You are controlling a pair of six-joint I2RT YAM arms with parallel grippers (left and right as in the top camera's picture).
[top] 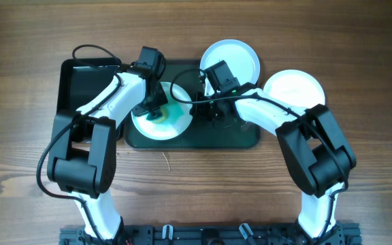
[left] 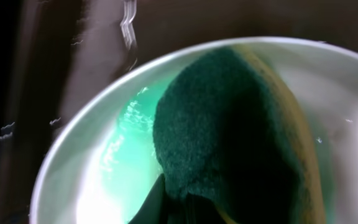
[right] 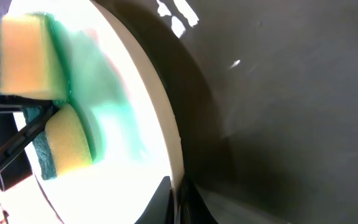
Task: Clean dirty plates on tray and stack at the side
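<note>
Smeared plate: the round white smeared plate (top: 173,126) is lying at the left end of the large dark green-black rectangular tray (top: 230,136), with a teal film spreading across its bowl.
Left claw: the left claw (top: 154,107) is squeezing tight on a folded yellow sponge with a green scouring face (left: 229,137) and pressing its yellow face down onto the smear.
Right claw: the right claw (right: 174,202) is closed. It appears to be pinching the right-hand rim of the smeared plate to steady it, since its wrist view is showing the rim running in between the fingertips.
Other plates: a plain white round plate (top: 240,58) is sitting at the tray's back edge, partly overhanging it. A plain white round plate (top: 293,92) is resting on the wooden worktop (top: 19,102) just beside the tray's right end. Neither is showing a smear from above, and they are not yet stacked.
Black bin: a smaller, deeper black rectangular bin (top: 70,88) is standing against the tray's left end.
Handling: the smeared plate is looking stiff, hard and breakable, light enough for one claw, and probably slick where the film is lying.
Where to hold: with the plate lying flat, only the raised rim is offering a hold. A pinch across a dry, clean stretch of rim is looking safest, followed by a gentle tilt and lift.
Sponge: it is looking soft and is bending under the grip, so it is likely needing firm downward pressure to scrub.
</note>
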